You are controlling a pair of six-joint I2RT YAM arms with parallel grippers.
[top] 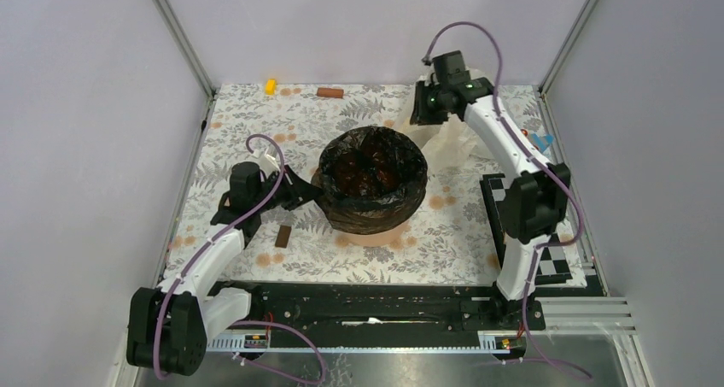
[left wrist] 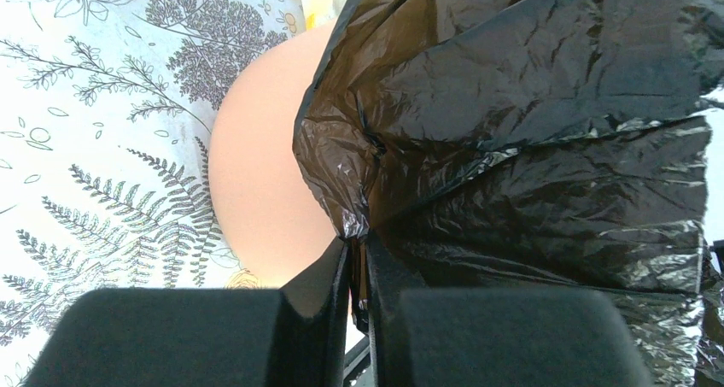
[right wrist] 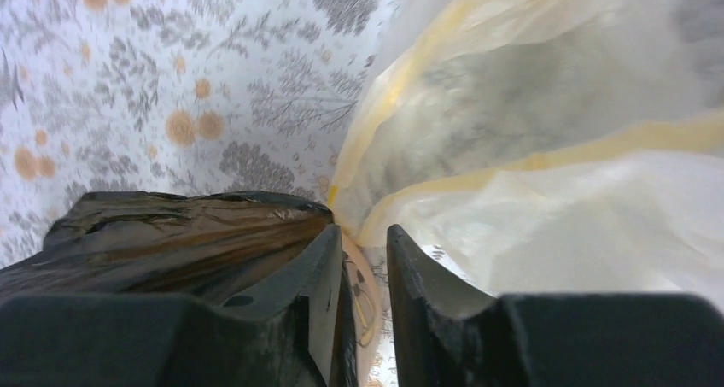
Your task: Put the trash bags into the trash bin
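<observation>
top view: bright, even, diffuse; shadows faint and soft; sharp except for the blurred right arm.
left wrist: left fingers [left wrist: 316, 310] near-black, blurred, no detail.
glare: white streaks on black bag [left wrist: 529, 131] creases just ahead of those fingertips.
right wrist: right fingers [right wrist: 316, 284] soft-edged; cream bag [right wrist: 555, 148] ahead and right of them washed out, hazy.
tablecloth [right wrist: 171, 88]: beyond the fingertips, slightly out of focus.

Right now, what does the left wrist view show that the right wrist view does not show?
Only the left wrist view: the bare peach wall of the trash bin beside the hem of the black trash bag, and the left gripper, its fingers almost together at that hem. Only the right wrist view: the right gripper, fingers apart. Both: the black trash bag, the cream-white bag with yellow bands and the floral tablecloth.
</observation>
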